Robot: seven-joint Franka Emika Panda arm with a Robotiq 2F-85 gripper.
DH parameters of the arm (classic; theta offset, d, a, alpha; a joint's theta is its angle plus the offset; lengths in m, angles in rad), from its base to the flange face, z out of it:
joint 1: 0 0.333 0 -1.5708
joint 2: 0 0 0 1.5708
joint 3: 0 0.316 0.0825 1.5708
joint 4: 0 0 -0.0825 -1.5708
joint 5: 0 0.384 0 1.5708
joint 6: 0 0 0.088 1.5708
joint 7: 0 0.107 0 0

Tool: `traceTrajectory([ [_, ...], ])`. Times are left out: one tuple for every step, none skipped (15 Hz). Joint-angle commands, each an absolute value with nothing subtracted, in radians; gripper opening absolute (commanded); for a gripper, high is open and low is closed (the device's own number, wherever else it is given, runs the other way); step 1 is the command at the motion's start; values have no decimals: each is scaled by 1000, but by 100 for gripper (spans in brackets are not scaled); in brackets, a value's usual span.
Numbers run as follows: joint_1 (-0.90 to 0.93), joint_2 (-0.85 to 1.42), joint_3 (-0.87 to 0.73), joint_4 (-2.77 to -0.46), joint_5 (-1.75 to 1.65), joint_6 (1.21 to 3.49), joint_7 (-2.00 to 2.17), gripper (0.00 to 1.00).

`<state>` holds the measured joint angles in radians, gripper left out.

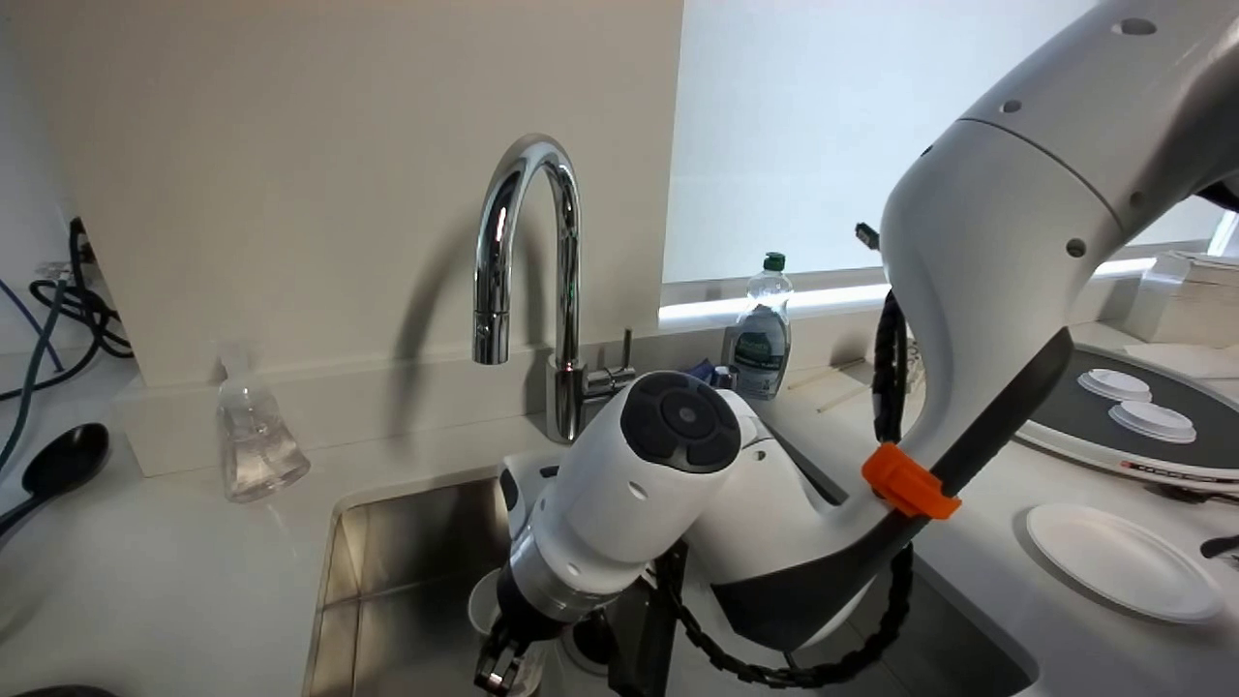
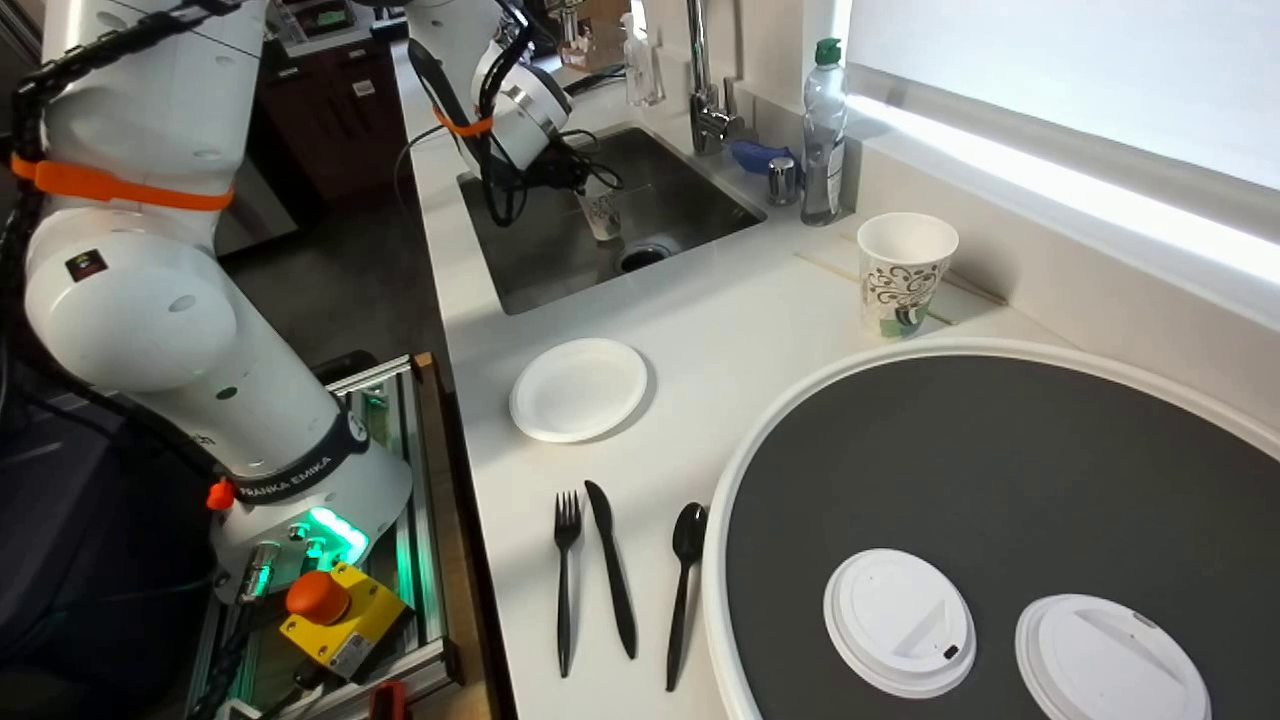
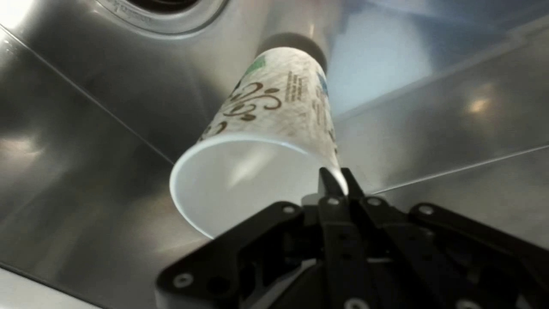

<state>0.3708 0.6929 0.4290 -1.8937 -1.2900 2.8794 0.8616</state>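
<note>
Gripper pinched on the rim of a patterned paper cup, I have one finger inside its mouth and one outside. It is down in the steel sink, near the drain; I can't tell whether its base touches the bottom. On the bench I see a white plate near the sink and a second cup by a soap bottle.

You have a white paper cup, printed with brown scrolls and a green patch, pinched by the rim in the gripper, mouth up, slightly tilted, inside the steel sink.
</note>
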Motion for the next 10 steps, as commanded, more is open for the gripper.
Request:
traceTrajectory([
  [394,718,403,-1860,-1323,2883,896,1],
  [394,721,400,-1856,-1321,2883,893,1],
  [396,724,397,-1852,-1321,2884,894,1],
  [397,725,394,-1850,-1319,2883,892,1],
  [398,727,391,-1848,-1319,2883,892,1],
  [398,728,389,-1846,-1317,2883,891,1],
  [398,729,387,-1844,-1317,2882,890,1],
  [399,731,385,-1842,-1316,2883,890,1],
  [399,734,383,-1839,-1315,2883,889,1],
  [399,738,382,-1836,-1315,2883,889,1],
])
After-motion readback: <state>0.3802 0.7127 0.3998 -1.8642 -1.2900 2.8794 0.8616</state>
